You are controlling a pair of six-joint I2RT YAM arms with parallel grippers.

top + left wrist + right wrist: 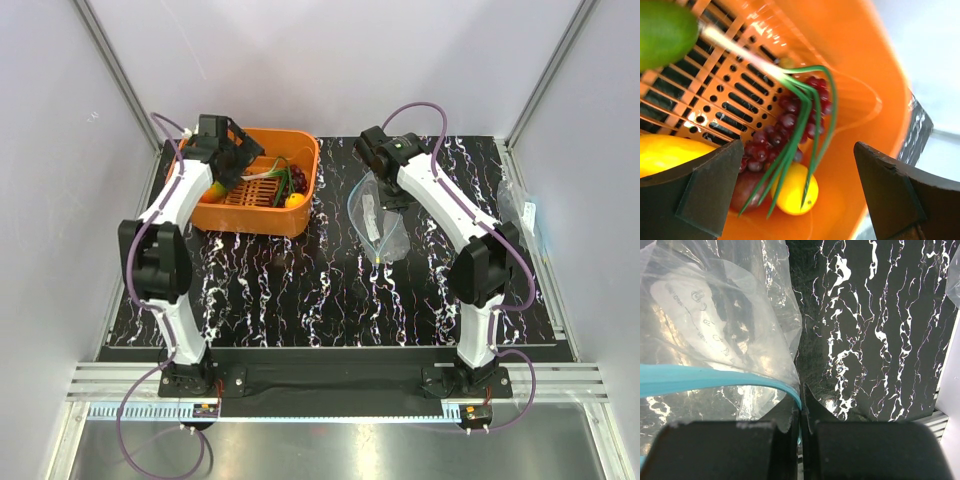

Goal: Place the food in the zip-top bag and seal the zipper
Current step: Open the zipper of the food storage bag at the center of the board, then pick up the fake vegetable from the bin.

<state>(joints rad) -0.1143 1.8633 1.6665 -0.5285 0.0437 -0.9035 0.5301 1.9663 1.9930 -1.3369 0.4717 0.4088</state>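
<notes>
The left gripper (800, 195) hangs wide open and empty over the orange basket (865, 65). Below it, grapes (785, 120), chives (788, 152) and lemon (795, 197) crowd against the wall. The right gripper (801, 440) is pinched onto the zipper (710, 377) at the edge of the zip-top bag (715, 305), with bare table (880, 315) alongside.

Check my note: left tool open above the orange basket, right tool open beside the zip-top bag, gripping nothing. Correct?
Not quite: the right tool is shut, pinching the zip-top bag at its teal zipper, as the right wrist view shows. The left tool is indeed open above the orange basket.
</notes>
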